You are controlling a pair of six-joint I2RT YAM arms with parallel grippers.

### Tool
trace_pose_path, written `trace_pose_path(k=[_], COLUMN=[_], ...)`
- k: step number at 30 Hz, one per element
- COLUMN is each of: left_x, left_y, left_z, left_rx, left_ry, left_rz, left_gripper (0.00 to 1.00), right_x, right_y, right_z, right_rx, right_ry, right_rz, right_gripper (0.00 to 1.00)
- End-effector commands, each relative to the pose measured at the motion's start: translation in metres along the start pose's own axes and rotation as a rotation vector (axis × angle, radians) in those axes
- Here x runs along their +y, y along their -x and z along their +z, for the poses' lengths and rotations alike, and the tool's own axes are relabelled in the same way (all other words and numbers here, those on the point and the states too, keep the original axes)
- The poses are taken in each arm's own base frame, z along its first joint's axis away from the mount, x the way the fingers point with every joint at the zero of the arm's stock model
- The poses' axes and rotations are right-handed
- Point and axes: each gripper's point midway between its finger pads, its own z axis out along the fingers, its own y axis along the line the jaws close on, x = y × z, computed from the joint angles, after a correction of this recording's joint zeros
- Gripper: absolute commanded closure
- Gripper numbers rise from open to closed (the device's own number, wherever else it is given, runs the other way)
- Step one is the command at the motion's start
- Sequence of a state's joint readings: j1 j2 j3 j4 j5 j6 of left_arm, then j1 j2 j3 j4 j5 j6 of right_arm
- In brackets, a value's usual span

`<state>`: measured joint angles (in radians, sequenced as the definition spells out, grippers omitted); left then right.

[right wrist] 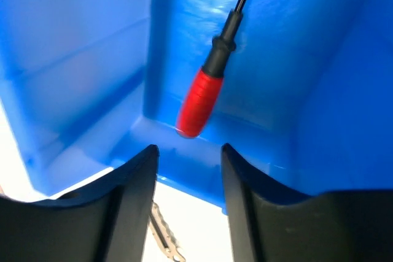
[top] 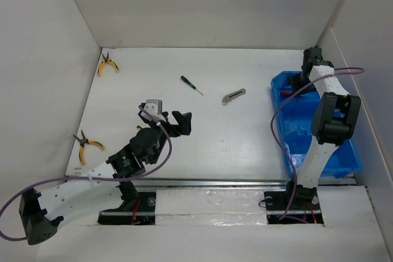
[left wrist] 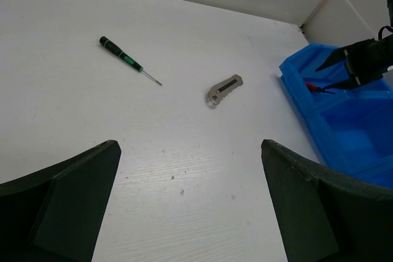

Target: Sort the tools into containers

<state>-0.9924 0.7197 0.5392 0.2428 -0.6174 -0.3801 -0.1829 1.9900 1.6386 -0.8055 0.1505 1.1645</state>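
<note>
The blue bin (top: 319, 145) stands at the right of the table. My right gripper (top: 301, 81) hangs open over its far compartment. In the right wrist view the open gripper (right wrist: 187, 151) is just short of a red-handled screwdriver (right wrist: 199, 99) that lies loose on the bin floor (right wrist: 73, 59). A dark screwdriver (top: 191, 85) and a grey utility knife (top: 233, 96) lie mid-table; both show in the left wrist view, the screwdriver (left wrist: 126, 59) and the knife (left wrist: 225, 89). Yellow pliers lie at the far left corner (top: 107, 64) and the near left (top: 88, 142). My left gripper (top: 181, 122) is open and empty (left wrist: 189, 151) above bare table.
White walls close in the table on the left, back and right. The bin (left wrist: 344, 121) sits close to the right wall. The right arm's purple cable (top: 282, 108) loops over the bin's left edge. A metal rail runs along the near edge.
</note>
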Motion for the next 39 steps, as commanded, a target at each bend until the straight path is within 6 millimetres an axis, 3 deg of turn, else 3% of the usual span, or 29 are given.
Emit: trace_pose_path(k=[1, 3, 7, 8, 11, 12, 13, 15, 17, 18, 19, 21, 22, 24, 28, 29, 32, 33, 35, 36, 37, 39], left_x=[-0.013, -0.014, -0.013, -0.013, -0.012, -0.012, -0.010, -0.009, -0.007, -0.007, -0.006, -0.006, -0.006, -0.006, 0.001, 0.003, 0.010, 0.011, 0.013, 0.014, 0.015, 0.017], left_y=[0.031, 0.031, 0.033, 0.032, 0.034, 0.034, 0.034, 0.036, 0.036, 0.037, 0.037, 0.038, 0.041, 0.042, 0.050, 0.051, 0.057, 0.059, 0.062, 0.063, 0.065, 0.066], left_z=[-0.001, -0.001, -0.002, -0.002, -0.002, -0.003, -0.003, -0.004, -0.004, -0.004, -0.005, -0.005, -0.007, -0.009, -0.018, -0.019, -0.027, -0.029, -0.034, -0.036, -0.038, -0.040], left_rx=[-0.067, -0.068, -0.072, -0.072, -0.075, -0.076, -0.079, -0.084, -0.090, -0.093, -0.096, -0.098, -0.102, -0.102, -0.135, -0.143, -0.180, -0.186, -0.206, -0.212, -0.222, -0.232], left_ry=[-0.031, -0.033, -0.034, -0.030, -0.028, -0.027, -0.020, -0.016, -0.007, -0.007, -0.003, -0.005, -0.008, -0.009, -0.010, -0.004, -0.005, -0.010, -0.023, -0.026, -0.028, -0.029], left_rz=[-0.061, -0.060, -0.065, -0.062, -0.066, -0.066, -0.068, -0.075, -0.085, -0.088, -0.091, -0.096, -0.103, -0.113, -0.154, -0.164, -0.206, -0.214, -0.237, -0.245, -0.254, -0.265], left_gripper=[0.01, 0.01, 0.01, 0.01, 0.01, 0.01, 0.01, 0.01, 0.01, 0.01, 0.01, 0.01, 0.01, 0.01, 0.01, 0.01, 0.01, 0.01, 0.01, 0.01, 0.01, 0.01], right_x=[0.023, 0.027, 0.036, 0.039, 0.066, 0.085, 0.100, 0.136, 0.153, 0.161, 0.169, 0.180, 0.185, 0.193, 0.213, 0.212, 0.206, 0.204, 0.198, 0.190, 0.196, 0.190], right_y=[0.012, 0.014, 0.013, 0.016, -0.005, -0.008, -0.035, -0.062, -0.117, -0.130, -0.156, -0.182, -0.198, -0.223, -0.244, -0.255, -0.286, -0.296, -0.321, -0.330, -0.335, -0.353], right_z=[-0.031, -0.038, -0.062, -0.075, -0.111, -0.139, -0.159, -0.207, -0.245, -0.256, -0.267, -0.278, -0.266, -0.265, -0.222, -0.207, -0.188, -0.170, -0.156, -0.131, -0.139, -0.133], right_rx=[-0.022, -0.027, -0.028, -0.041, -0.076, -0.120, -0.119, -0.208, -0.181, -0.219, -0.215, -0.241, -0.222, -0.202, -0.172, -0.138, -0.135, -0.153, -0.160, -0.157, -0.183, -0.163], right_ry=[0.130, 0.148, 0.204, 0.236, 0.371, 0.489, 0.578, 0.838, 1.030, 1.092, 1.147, 1.245, 1.260, 1.338, 1.315, 1.324, 1.362, 1.333, 1.281, 1.204, 1.212, 1.186], right_rz=[-0.021, -0.025, -0.036, -0.035, -0.133, -0.201, -0.292, -0.505, -0.694, -0.795, -0.871, -0.996, -1.046, -1.132, -1.209, -1.251, -1.421, -1.521, -1.617, -1.697, -1.726, -1.811], right_gripper=[0.46, 0.41, 0.42, 0.42, 0.42, 0.42, 0.42, 0.41, 0.35, 0.32, 0.29, 0.26, 0.25, 0.24, 0.23, 0.23, 0.21, 0.20, 0.19, 0.19, 0.18, 0.18])
